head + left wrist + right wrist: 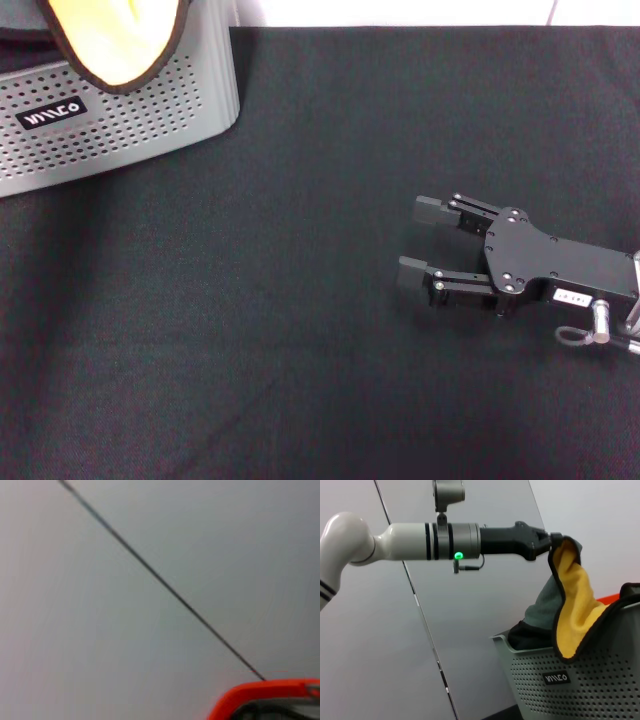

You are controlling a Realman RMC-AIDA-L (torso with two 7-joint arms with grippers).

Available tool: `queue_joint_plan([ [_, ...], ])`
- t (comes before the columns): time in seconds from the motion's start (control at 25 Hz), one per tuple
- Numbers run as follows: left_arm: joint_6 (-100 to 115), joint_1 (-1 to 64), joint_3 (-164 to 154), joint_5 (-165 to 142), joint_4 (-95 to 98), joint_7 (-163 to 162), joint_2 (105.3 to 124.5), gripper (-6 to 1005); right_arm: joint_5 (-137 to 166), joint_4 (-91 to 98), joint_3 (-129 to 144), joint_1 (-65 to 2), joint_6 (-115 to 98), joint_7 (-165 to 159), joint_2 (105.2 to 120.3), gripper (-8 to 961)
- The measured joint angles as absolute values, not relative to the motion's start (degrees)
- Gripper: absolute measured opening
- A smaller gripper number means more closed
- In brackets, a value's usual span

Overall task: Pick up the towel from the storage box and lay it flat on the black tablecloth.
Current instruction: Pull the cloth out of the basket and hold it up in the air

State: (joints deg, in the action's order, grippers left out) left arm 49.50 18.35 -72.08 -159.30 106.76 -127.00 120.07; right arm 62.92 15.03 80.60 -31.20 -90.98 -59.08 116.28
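At far left, the left gripper (551,544) is clenched on a corner of the towel (575,610), lifting it out of the storage box (120,125) while its lower fold drapes over the rim and may snag. The right gripper (425,243) hovers unclenched and empty above the black tablecloth (300,300).

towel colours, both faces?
The towel is yellow-orange on one face, grey on the other, with dark edge trim; right wrist view shows it best.
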Motion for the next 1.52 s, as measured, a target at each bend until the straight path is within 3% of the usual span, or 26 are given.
queue_joint_plan([
  [0.6,35.5,14.6,-76.5,-162.5,93.6,-125.1,120.36,50,62.9,15.0,80.3,-31.3,-90.6,-59.0,116.28,868],
  [0.84,31.9,13.1,-78.6,-162.5,93.3,-122.2,120.39,209,62.9,14.9,80.3,-31.2,-90.6,-59.1,116.28,868],
  [0.96,31.9,13.4,-78.9,-162.5,92.9,-122.0,120.41,447,62.9,14.9,80.2,-31.2,-90.6,-59.1,116.28,868],
  [1.16,31.4,13.3,-79.4,-162.5,92.2,-120.5,120.43,502,62.8,14.8,80.2,-31.2,-90.6,-59.0,116.28,868],
  [1.52,19.0,13.0,-79.3,-162.5,86.2,-113.3,120.53,481,62.4,14.8,80.2,-31.3,-90.6,-59.0,116.28,869],
])
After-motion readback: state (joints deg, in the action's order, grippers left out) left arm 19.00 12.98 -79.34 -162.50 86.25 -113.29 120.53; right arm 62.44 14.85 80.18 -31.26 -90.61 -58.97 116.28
